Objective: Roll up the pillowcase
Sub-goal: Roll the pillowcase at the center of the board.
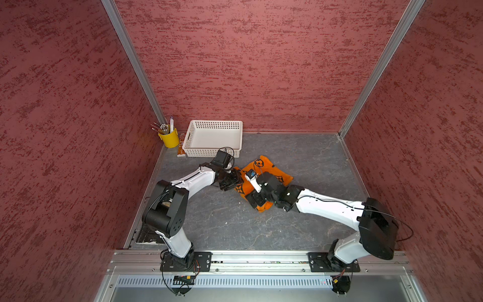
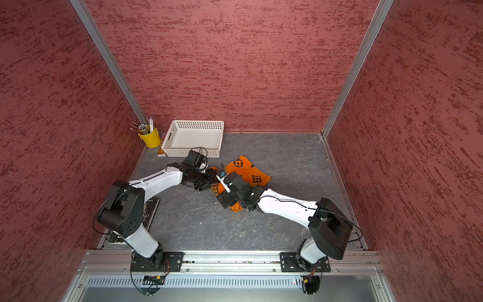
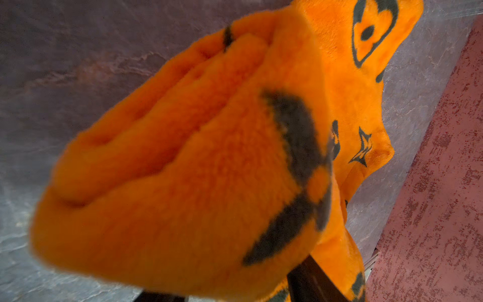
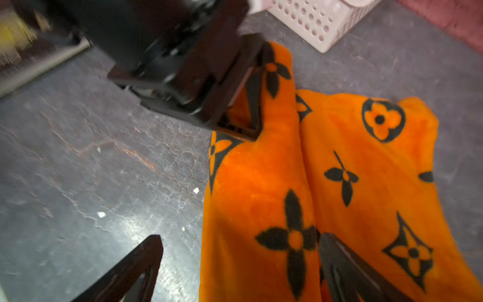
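The orange pillowcase with black flower prints lies partly rolled in the middle of the grey table. My left gripper is shut on one end of the roll; the roll's layered end fills the left wrist view, and the right wrist view shows the dark fingers clamped on the fabric. My right gripper stands open over the roll's other end. One of its fingers sits in the crease between the roll and the flat part; the other is over bare table.
A white perforated basket stands just behind the left wrist. A yellow cup of pens sits in the back left corner with a small orange packet beside it. A dark book lies under the left arm.
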Tool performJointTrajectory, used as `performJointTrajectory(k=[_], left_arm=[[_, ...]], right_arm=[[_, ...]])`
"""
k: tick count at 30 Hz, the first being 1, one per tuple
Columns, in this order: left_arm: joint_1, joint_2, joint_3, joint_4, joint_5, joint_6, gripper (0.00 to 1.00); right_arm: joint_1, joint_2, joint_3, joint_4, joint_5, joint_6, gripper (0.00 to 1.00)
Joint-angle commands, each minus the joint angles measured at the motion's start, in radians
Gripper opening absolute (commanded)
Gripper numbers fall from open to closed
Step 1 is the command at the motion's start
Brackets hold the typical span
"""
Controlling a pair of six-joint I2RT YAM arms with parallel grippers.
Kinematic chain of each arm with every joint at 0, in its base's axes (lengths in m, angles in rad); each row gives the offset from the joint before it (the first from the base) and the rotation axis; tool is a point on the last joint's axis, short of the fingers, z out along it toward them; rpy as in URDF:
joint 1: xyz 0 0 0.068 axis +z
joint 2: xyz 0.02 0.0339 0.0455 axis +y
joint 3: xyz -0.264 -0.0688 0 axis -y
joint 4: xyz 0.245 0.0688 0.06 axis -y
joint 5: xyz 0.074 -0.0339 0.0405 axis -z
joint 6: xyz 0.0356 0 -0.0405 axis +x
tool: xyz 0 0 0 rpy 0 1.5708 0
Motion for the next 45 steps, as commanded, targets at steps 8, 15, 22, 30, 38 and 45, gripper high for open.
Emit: performJointTrajectory(k=[8, 15, 22, 30, 38, 45], left_arm=[[-0.004, 0.01, 0.017, 0.02, 0.0, 0.002, 0.59], [0.015, -0.003, 0.011, 0.021, 0.012, -0.005, 0.59], [0.124, -0.081, 0.012, 0.027, 0.071, -0.036, 0.66], [0.209, -0.158, 0.027, 0.007, 0.08, -0.016, 0.67], [0.094, -0.09, 0.067, 0.023, 0.062, -0.006, 0.65], [-0.027, 0.064, 0.19, 0.026, 0.038, 0.009, 0.64]], right_arm=[[0.106, 0.262, 0.135, -0.051, 0.375, -0.22, 0.96], [0.105, 0.277, 0.082, -0.076, 0.355, -0.161, 0.52], [0.034, 0.191, 0.023, -0.08, 0.134, -0.031, 0.28], [-0.185, 0.11, -0.023, -0.05, -0.265, 0.077, 0.26], [-0.469, 0.221, 0.009, -0.072, -0.746, 0.179, 0.29], [-0.619, 0.347, 0.035, -0.031, -1.002, 0.26, 0.36]])
